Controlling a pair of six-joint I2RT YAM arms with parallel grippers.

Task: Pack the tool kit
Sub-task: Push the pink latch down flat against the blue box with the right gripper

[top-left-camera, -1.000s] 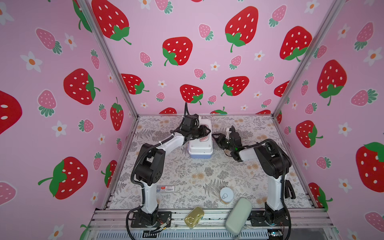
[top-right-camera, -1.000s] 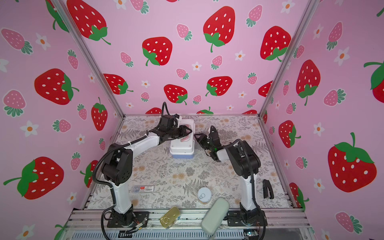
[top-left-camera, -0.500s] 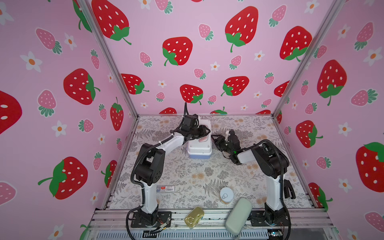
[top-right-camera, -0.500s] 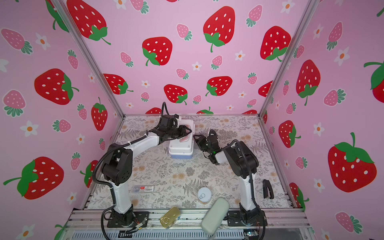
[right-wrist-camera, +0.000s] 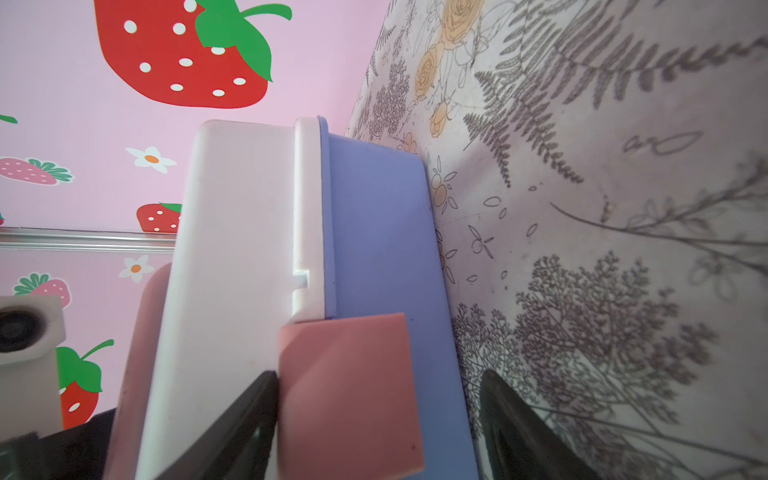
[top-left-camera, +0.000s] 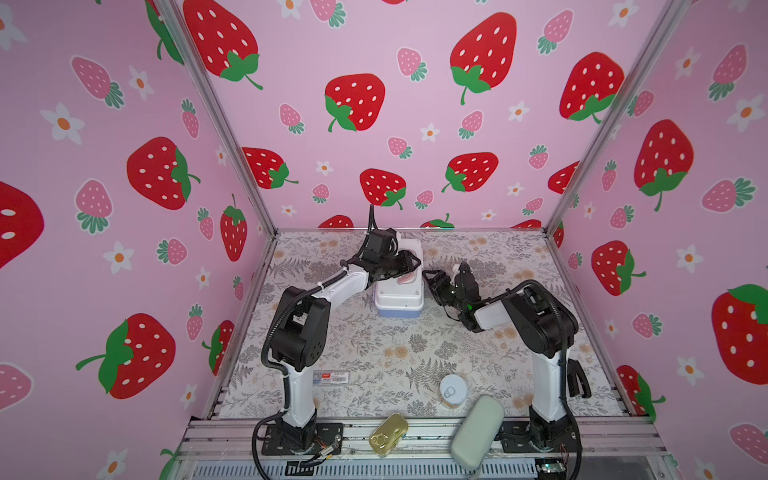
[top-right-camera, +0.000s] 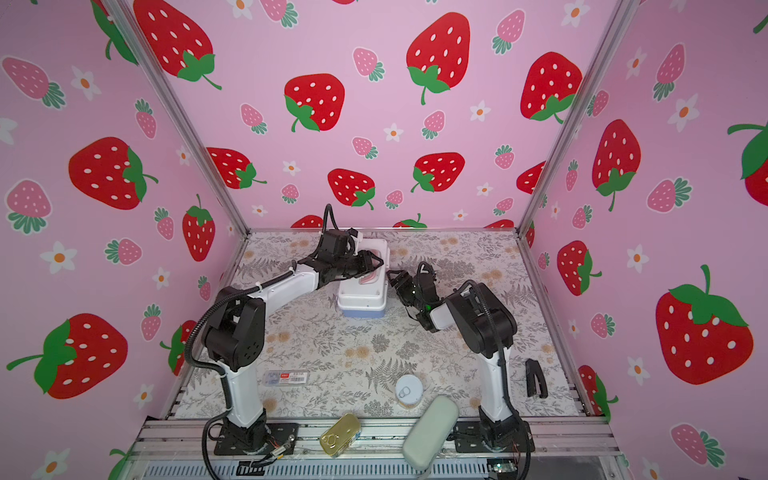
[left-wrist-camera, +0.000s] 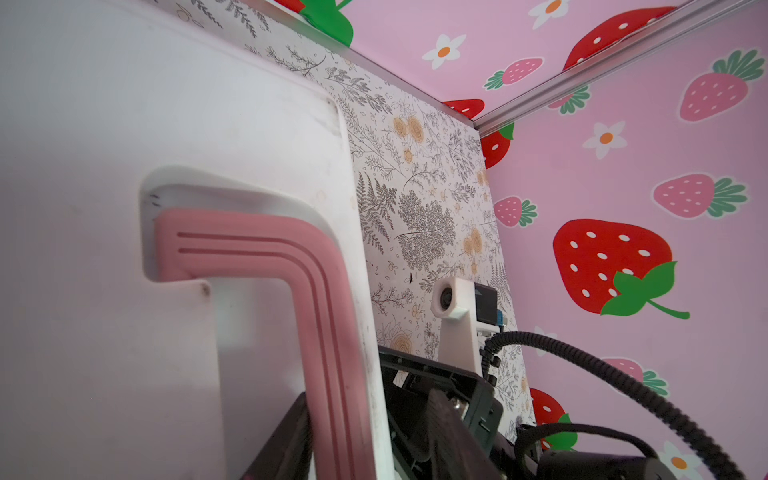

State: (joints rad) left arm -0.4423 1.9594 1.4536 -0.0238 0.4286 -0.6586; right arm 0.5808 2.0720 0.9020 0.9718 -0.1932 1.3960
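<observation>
The tool kit (top-left-camera: 399, 291) (top-right-camera: 362, 293), with its white lid down on the periwinkle base, stands at the back middle of the table in both top views. My left gripper (top-left-camera: 409, 266) (left-wrist-camera: 370, 399) lies over the lid, open, its fingers on either side of the pink handle (left-wrist-camera: 320, 299) and the lid's edge. My right gripper (top-left-camera: 432, 279) (right-wrist-camera: 378, 374) is low at the kit's right side and open. Its fingers (right-wrist-camera: 232, 428) stand on either side of the pink latch (right-wrist-camera: 349, 395) without touching it. The latch lies flat against the base.
A flat clear case with a red label (top-left-camera: 330, 377) lies by the left arm's base. A round white-lidded can (top-left-camera: 453, 390), a gold tin (top-left-camera: 388, 434) and a grey-green oblong case (top-left-camera: 476, 430) sit near the front edge. A black part (top-right-camera: 534, 378) lies at the right.
My right gripper has edged left up to the kit's side and its jaws have spread wider around the latch. The left gripper and the kit have not moved.
</observation>
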